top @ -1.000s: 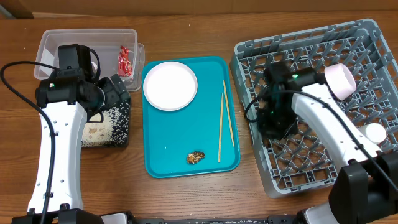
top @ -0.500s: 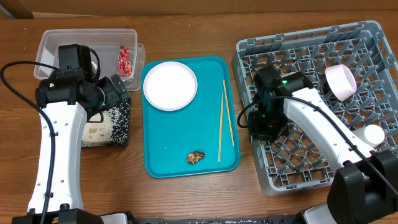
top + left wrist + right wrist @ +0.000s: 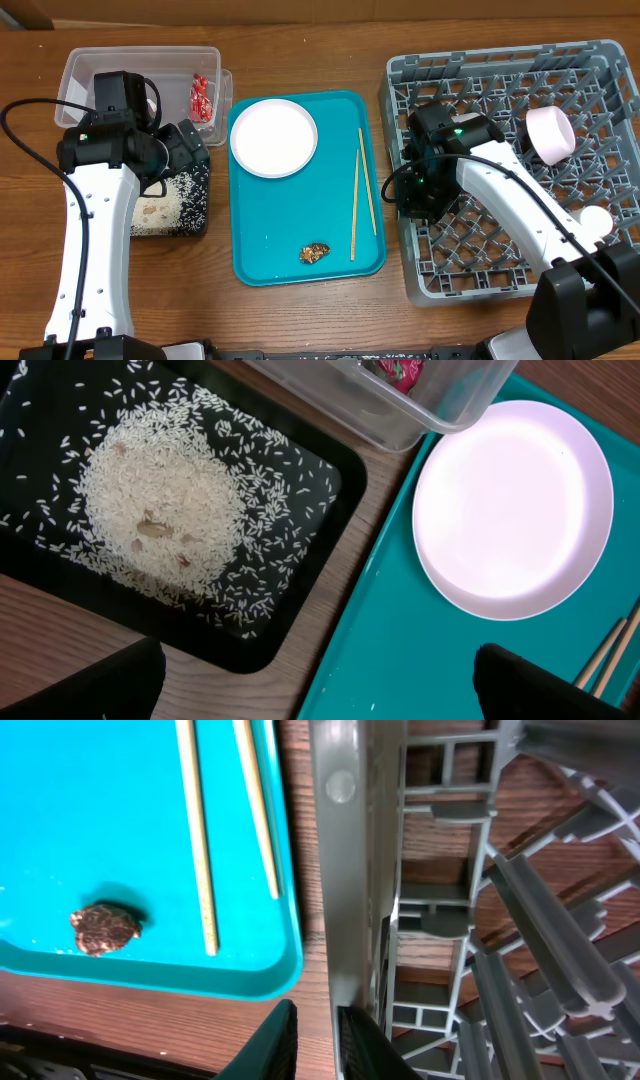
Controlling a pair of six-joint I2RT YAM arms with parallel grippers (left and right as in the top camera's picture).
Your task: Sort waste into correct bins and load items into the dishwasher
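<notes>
while the left gripper (image 3: 320, 665) hangs above the near edge of the black tray (image 3: 345, 510), its two fingers are spread wide with nothing held between them. loose white rice (image 3: 160, 510) is heaped in the middle of that tray, with stray grains scattered around the heap. the clear tub (image 3: 80, 70) is placed just behind the black tray, and the red wrapper (image 3: 201, 97) lies inside it at its right end. a teal tray (image 3: 300, 220) is set between the bins and the grey dish rack (image 3: 520, 290) on the wooden table (image 3: 300, 320). the white plate (image 3: 273, 137) rests in the tray's far left corner, the two chopsticks (image 3: 362, 195) lie nearly parallel along its right side, and the brown food scrap (image 3: 316, 252) sits near its front edge, just left of the chopstick tips. the right gripper (image 3: 320, 1040) is nearly closed at the left wall of the dish rack, with the wall not between its fingers. a pale pink cup (image 3: 550, 132) is tipped on its side at the rack's far right, and a small white cup (image 3: 597, 220) is seen against its right wall.
</notes>
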